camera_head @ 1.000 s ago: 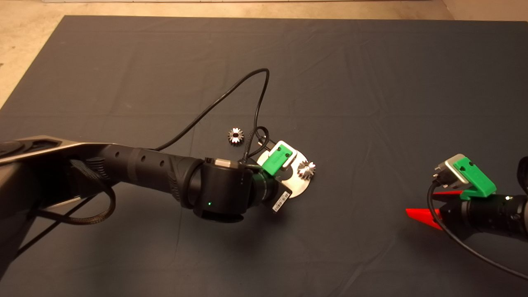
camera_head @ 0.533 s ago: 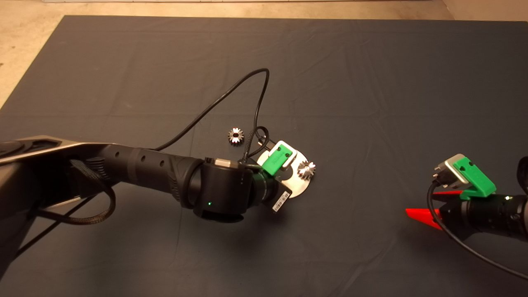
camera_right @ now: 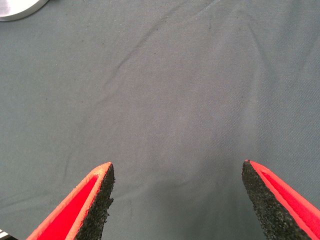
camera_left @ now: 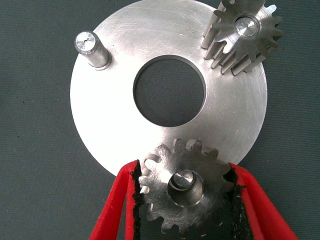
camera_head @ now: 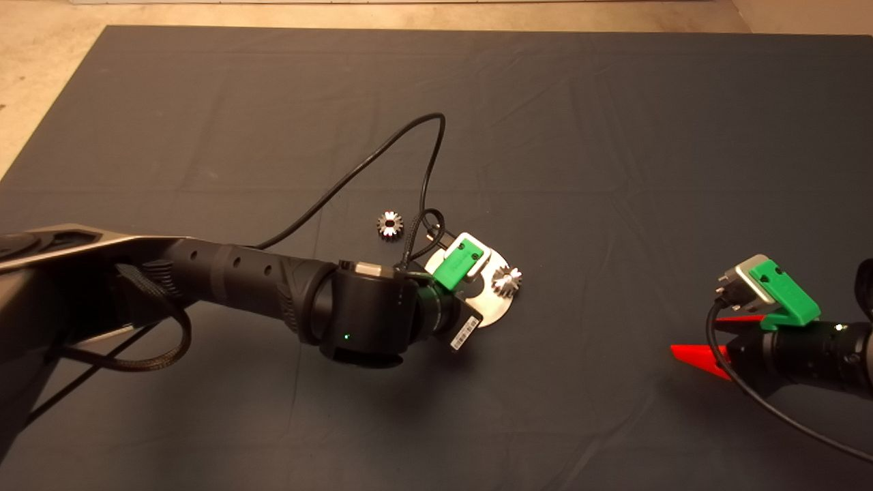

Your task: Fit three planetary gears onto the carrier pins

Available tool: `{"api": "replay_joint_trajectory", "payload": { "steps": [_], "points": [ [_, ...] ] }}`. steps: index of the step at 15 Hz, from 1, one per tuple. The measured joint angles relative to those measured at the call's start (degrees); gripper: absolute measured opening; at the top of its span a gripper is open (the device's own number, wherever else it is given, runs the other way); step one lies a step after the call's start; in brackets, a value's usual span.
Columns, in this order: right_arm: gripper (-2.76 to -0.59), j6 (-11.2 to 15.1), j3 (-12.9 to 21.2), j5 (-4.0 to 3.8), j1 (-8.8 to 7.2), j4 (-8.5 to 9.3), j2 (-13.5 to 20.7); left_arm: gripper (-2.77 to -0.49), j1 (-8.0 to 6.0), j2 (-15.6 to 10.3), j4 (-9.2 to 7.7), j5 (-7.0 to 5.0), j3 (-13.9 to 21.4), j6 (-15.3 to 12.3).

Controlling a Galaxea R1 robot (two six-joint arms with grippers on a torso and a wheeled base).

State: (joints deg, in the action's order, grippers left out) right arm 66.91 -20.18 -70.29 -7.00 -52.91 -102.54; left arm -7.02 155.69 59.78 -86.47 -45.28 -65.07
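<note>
I see the dark mat (camera_head: 614,136) covering nearly all of the worktop, creased in long shallow folds, with pale bare floor (camera_head: 41,68) showing past its far edge and far left corner. Lying directly on the mat near its middle is the shiny round disc (camera_head: 501,303). A loose gear (camera_head: 389,224) lies flat on the mat just beyond the disc, toward the far left, apart from it.

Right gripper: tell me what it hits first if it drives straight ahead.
Probably only the mat: the open right gripper points across bare cloth, with the disc off to one side, though depth is unclear.
</note>
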Motion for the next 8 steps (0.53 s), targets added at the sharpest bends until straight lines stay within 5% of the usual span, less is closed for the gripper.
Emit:
{"api": "replay_joint_trajectory", "payload": {
  "steps": [8],
  "points": [
    [-1.47, 0.0, 0.0, 0.00, 0.00, -0.01, 0.0, -2.21, 0.00, 0.0, -0.08, -0.07, 0.0, 0.0]
  ]
}}
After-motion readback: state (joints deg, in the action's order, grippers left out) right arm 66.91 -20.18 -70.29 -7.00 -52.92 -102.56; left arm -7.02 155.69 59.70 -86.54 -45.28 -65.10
